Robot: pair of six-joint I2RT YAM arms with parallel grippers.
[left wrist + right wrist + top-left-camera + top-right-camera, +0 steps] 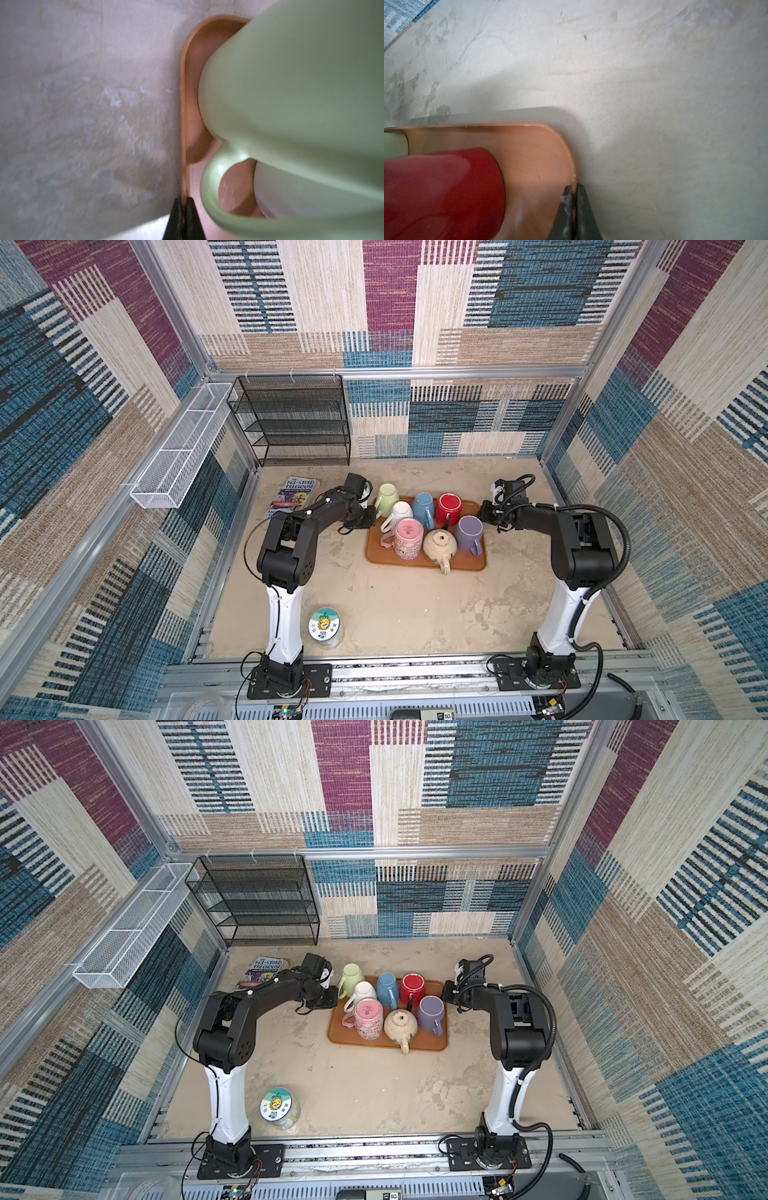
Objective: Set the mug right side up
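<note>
Several mugs stand bottom up on an orange tray (469, 563) (432, 1043): green (386, 497), white (402, 511), blue (423, 506), red (449, 506), purple (469, 533) and pink (408, 537). My left gripper (184, 199) is shut on the tray's left rim (182, 124), right beside the green mug (291, 93) and its handle (209, 187). My right gripper (573, 186) is shut on the tray's right rim (571, 158), near the red mug (442, 193). In both top views the wrists hide the fingertips.
A cream teapot (439, 548) sits on the tray's near side. A book (293, 495) lies at the far left behind the left arm. A lidded jar (325, 626) stands near the front. A black mesh shelf (293, 423) and a white wire basket (178, 452) line the walls.
</note>
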